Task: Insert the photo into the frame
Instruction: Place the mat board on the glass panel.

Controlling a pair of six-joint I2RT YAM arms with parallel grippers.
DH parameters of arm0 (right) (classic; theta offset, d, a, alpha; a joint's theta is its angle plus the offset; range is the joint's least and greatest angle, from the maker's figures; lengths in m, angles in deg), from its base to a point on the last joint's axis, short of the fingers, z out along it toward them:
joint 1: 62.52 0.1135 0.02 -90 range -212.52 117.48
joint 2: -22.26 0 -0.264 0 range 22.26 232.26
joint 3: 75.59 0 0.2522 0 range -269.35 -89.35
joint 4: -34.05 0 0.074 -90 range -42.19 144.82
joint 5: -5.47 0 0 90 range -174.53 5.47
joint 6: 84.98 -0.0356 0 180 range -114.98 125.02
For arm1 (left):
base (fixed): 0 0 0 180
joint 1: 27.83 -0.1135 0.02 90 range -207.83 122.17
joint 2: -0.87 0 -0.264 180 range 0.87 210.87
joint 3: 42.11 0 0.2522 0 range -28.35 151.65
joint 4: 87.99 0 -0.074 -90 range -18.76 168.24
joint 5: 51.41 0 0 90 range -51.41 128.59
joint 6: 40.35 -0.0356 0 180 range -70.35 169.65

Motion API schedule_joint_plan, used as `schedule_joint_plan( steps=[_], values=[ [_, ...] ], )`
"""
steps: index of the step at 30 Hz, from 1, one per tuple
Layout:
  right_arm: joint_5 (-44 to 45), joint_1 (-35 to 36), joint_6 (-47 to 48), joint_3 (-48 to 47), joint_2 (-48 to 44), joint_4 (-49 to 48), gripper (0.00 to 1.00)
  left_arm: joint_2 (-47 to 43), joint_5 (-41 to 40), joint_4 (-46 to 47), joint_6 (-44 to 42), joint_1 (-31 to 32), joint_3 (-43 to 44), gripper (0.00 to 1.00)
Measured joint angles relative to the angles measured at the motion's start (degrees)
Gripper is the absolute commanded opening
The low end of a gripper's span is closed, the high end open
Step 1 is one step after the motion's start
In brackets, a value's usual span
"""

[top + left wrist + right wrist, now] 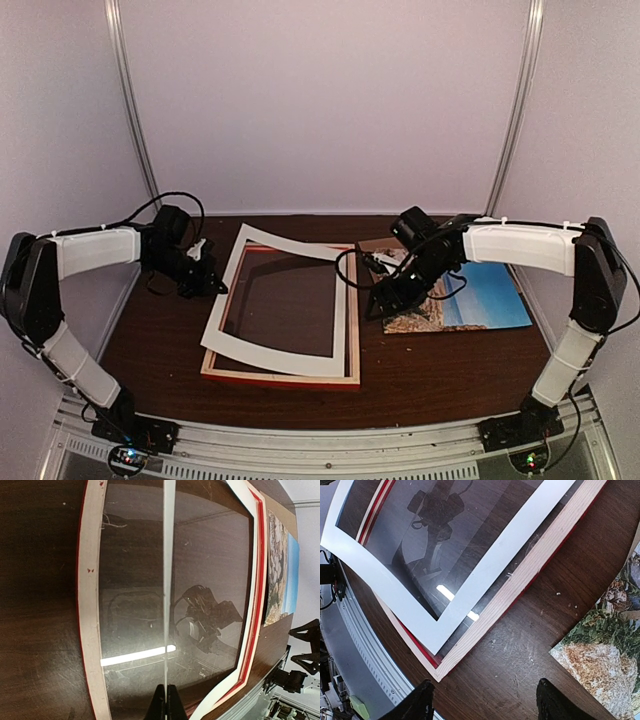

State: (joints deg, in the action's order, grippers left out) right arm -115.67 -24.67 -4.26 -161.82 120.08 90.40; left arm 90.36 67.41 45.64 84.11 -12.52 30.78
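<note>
The photo [485,295] is lying beside the frame [290,378]. The wide right fingers [420,705] should be dipping squarely onto its corner. The left fingers [159,705] are pinching the mat [270,358].

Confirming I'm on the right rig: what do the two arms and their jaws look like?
Both the left arm and right arm have white boxy link covers, black joints and wrists, with black cables looping alongside. The jaws are black.

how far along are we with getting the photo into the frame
Early on. Done: the frame lies back-up on the table. In hand: the left hand is shut on the white mat's edge, holding that side lifted off the frame. Left: the photo lies flat to the right, outside the frame; the open right hand hovers by its corner, holding nothing.
</note>
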Motion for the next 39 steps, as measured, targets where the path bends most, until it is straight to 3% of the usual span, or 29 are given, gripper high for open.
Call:
schedule_joint_plan(
  steps=[22, 28, 34, 39],
  values=[
    [0.2, -1.3, -0.1, 1.4, 0.0, -1.1, 0.71, 2.2, -2.7, 3.1, 1.9, 3.9, -1.0, 0.01],
    [0.2, -1.4, -0.1, 1.8, 0.0, -1.3, 0.71, 2.2, -3.8, 4.0, 2.8, 4.4, -1.6, 0.15],
    [0.2, -1.5, -0.1, 1.9, 0.0, -1.3, 0.71, 2.2, -4.9, 4.1, 3.1, 4.7, -1.6, 0.42],
    [0.2, -1.6, -0.1, 1.9, 0.0, -1.4, 0.71, 2.2, -7.1, 3.2, 2.6, 4.7, -1.6, 0.56]
  ],
)
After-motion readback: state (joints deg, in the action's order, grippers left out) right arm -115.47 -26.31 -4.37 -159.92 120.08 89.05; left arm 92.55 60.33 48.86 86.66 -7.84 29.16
